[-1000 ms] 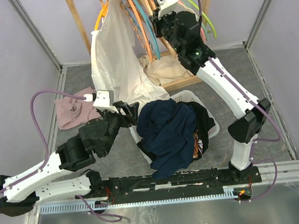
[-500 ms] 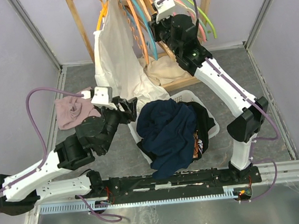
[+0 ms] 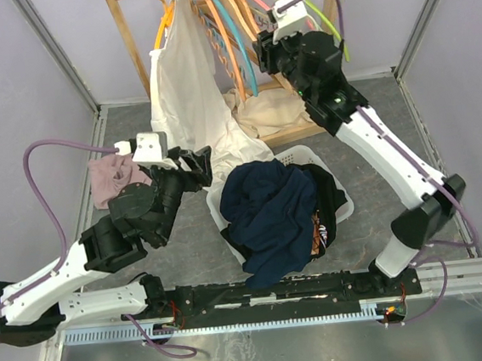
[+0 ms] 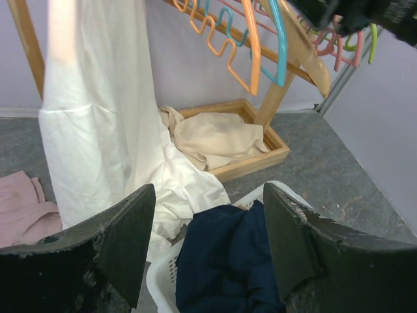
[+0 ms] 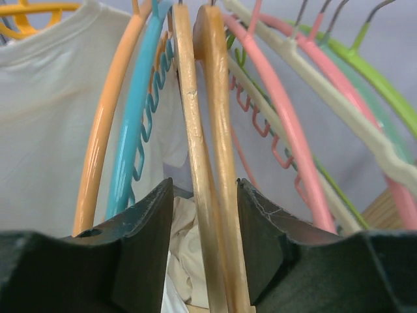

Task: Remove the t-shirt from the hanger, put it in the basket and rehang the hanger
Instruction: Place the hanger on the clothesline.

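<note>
The white t-shirt [image 3: 187,83] hangs from a yellow hanger [image 3: 163,21] at the left end of the wooden rack, with its hem trailing on the floor. My left gripper [image 3: 201,160] is open and empty, low beside the shirt's lower part. In the left wrist view the shirt [image 4: 98,111] hangs to the left of the gripper [image 4: 208,189]. My right gripper [image 3: 257,58] is up among the hangers. In the right wrist view it [image 5: 204,186] stands open around two wooden hangers [image 5: 218,130], and the shirt [image 5: 45,117] and the yellow hanger [image 5: 29,9] are at far left.
A white basket [image 3: 302,153] holding a navy garment [image 3: 270,212] stands in the middle. A pink cloth [image 3: 109,180] lies on the floor at left. A beige cloth [image 3: 264,110] lies on the rack's wooden base [image 3: 300,132]. Several coloured hangers [image 3: 239,27] hang right of the shirt.
My left gripper has risen and moved slightly left. My right arm has swung right, its gripper shifting along the hangers.
</note>
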Robot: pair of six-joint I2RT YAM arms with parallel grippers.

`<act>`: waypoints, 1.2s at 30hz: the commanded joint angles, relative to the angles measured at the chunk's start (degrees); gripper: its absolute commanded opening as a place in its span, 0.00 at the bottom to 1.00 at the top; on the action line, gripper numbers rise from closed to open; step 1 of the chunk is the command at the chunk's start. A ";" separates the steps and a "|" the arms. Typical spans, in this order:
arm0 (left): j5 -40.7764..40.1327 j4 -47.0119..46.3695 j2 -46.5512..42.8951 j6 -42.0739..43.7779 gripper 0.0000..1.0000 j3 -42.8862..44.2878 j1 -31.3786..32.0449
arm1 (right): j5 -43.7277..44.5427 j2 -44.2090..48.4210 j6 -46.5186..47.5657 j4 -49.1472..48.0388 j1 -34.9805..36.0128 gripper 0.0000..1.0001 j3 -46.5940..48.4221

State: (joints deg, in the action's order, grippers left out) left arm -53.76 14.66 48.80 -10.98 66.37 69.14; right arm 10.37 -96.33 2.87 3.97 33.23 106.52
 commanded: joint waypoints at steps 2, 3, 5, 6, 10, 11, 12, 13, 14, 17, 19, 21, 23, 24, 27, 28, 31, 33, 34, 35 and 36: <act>-6.10 3.15 1.65 0.87 0.74 3.92 0.03 | 0.87 10.89 -0.84 -0.52 -0.19 0.54 -1.98; -6.99 3.75 1.73 0.34 0.75 3.94 0.16 | 0.54 11.94 -1.16 0.18 -0.19 0.55 -2.08; -8.44 4.61 1.55 -1.08 0.77 3.54 0.14 | -0.35 13.72 -1.82 1.88 -0.10 0.56 -1.71; -9.15 4.72 1.34 -1.54 0.77 3.18 0.18 | -1.02 14.32 -2.23 2.67 0.03 0.56 -1.31; -12.01 5.51 -0.11 -3.09 0.79 1.37 0.06 | -3.71 15.25 -3.46 5.93 0.76 0.58 0.86; -12.59 5.74 -0.63 -3.39 0.79 1.12 0.04 | -3.84 15.37 -3.43 6.22 1.09 0.58 1.06; -13.02 5.78 -1.31 -3.72 0.79 0.87 0.08 | -3.82 15.65 -3.41 6.41 1.48 0.58 1.08; -13.58 5.21 -2.07 -3.58 0.79 0.42 0.10 | -3.82 15.91 -3.34 6.48 1.87 0.58 0.91; -14.02 4.09 -2.94 -2.89 0.79 -0.03 0.11 | -3.82 16.24 -3.32 6.38 2.20 0.58 0.64; -16.35 0.44 -4.90 -0.18 0.79 -1.21 0.12 | -4.07 17.48 -3.40 5.62 3.25 0.59 -0.80; -17.94 -2.50 -5.62 2.49 0.79 -1.76 0.07 | -4.22 18.07 -3.40 5.43 3.70 0.59 -1.50; -19.37 -4.97 -5.68 4.79 0.79 -1.99 0.12 | -4.46 18.41 -3.31 5.51 3.96 0.59 -1.79; -20.26 -7.32 -5.40 7.08 0.79 -1.95 0.06 | -4.76 18.61 -3.25 5.73 4.10 0.59 -2.05; -20.77 -8.19 -5.22 8.41 0.80 -1.94 0.05 | -4.89 18.83 -3.23 5.78 4.04 0.59 -2.26; -20.61 -15.09 -5.01 15.37 0.81 -2.63 0.03 | -5.15 19.48 -3.23 5.56 4.11 0.59 -3.41; -19.75 -17.18 -4.89 17.66 0.82 -2.82 -0.04 | -5.30 19.71 -3.23 5.45 4.09 0.60 -3.69; -17.73 -21.78 -4.25 22.85 0.84 -2.29 -0.31 | -6.07 20.38 -3.44 5.45 4.11 0.61 -4.40; -17.29 -23.77 -3.34 25.75 0.86 -1.23 -0.77 | -6.40 21.11 -3.57 5.75 4.12 0.63 -4.84; -16.74 -24.20 -2.80 26.43 0.87 -0.68 -1.11 | -6.40 21.55 -3.55 5.86 4.16 0.64 -5.13; -15.89 -24.16 -2.23 26.52 0.89 -0.13 -1.50 | -6.41 22.15 -3.56 5.83 4.13 0.66 -5.56; -15.02 -23.87 -1.57 26.17 0.90 0.36 -1.96 | -6.40 22.76 -3.58 5.79 4.13 0.68 -6.04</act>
State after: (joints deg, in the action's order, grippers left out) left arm -71.22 -3.62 45.52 9.13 63.94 68.31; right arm 4.86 -76.34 -0.25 11.44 37.08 100.95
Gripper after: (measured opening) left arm 0.883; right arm 0.656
